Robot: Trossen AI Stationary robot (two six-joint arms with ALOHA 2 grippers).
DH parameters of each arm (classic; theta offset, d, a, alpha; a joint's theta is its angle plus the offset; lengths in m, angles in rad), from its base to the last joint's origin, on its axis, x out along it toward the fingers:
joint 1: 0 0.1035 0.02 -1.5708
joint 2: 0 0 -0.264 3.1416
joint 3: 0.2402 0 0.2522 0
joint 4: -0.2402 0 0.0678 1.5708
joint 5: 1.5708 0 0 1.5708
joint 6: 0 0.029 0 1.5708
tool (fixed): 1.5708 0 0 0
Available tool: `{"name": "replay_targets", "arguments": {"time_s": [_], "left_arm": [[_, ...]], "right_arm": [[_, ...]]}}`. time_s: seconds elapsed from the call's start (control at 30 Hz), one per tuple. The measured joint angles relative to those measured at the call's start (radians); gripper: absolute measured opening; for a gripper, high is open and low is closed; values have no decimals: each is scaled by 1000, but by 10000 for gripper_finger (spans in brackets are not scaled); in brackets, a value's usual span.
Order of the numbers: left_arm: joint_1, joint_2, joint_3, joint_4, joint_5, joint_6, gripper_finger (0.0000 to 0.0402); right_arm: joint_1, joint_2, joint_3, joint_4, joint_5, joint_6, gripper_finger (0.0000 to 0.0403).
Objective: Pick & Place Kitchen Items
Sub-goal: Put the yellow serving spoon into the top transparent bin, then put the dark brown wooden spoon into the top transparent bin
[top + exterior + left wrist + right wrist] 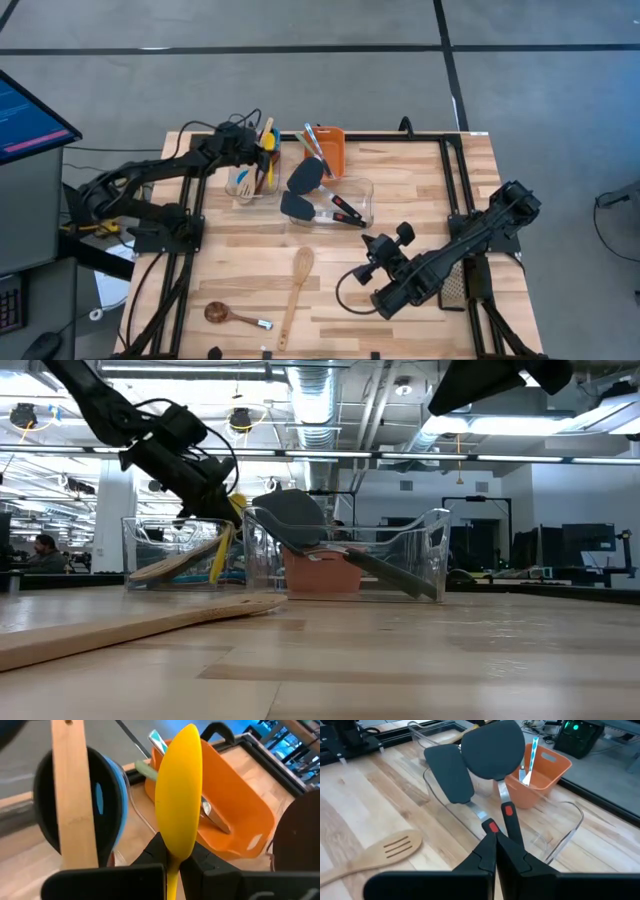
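Left gripper (172, 862) pinches the yellow spoon (179, 790) over the crowded tub (255, 190); it may snag neighbouring handles. Right gripper (495, 851), fingers together and empty, waits.

No text, label, brand or number can be read on any utensil, tub, bin, arm or the desk (400, 190).

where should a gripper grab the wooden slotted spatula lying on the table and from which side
Grip the wooden slotted spatula at mid-handle, coming straight down from above. It lies flat on the table, its long narrow handle running toward the near edge and the broad slotted head toward the tubs. Set the jaws across the handle's width; the head looks too wide to span. The right gripper is nearest.
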Motion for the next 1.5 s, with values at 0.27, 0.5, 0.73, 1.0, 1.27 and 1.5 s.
{"name": "replay_targets", "arguments": {"time_s": [0.27,0.5,0.73,1.0,1.27,1.5], "left_arm": [[-2,49,0,-2,48,-13,5],[-2,68,1,-3,35,-7,11],[-2,69,0,-14,-22,-27,46],[1,67,0,-8,-21,6,111],[2,-42,-1,-7,-21,84,154],[-1,-253,-1,-4,-5,78,151]], "right_arm": [[0,0,0,0,0,0,1],[-2,0,0,0,-2,0,0],[-2,0,0,0,-31,0,0],[-2,0,0,0,-55,0,0],[-2,0,0,0,-56,-5,0],[-2,0,0,-1,-56,-13,0]]}}
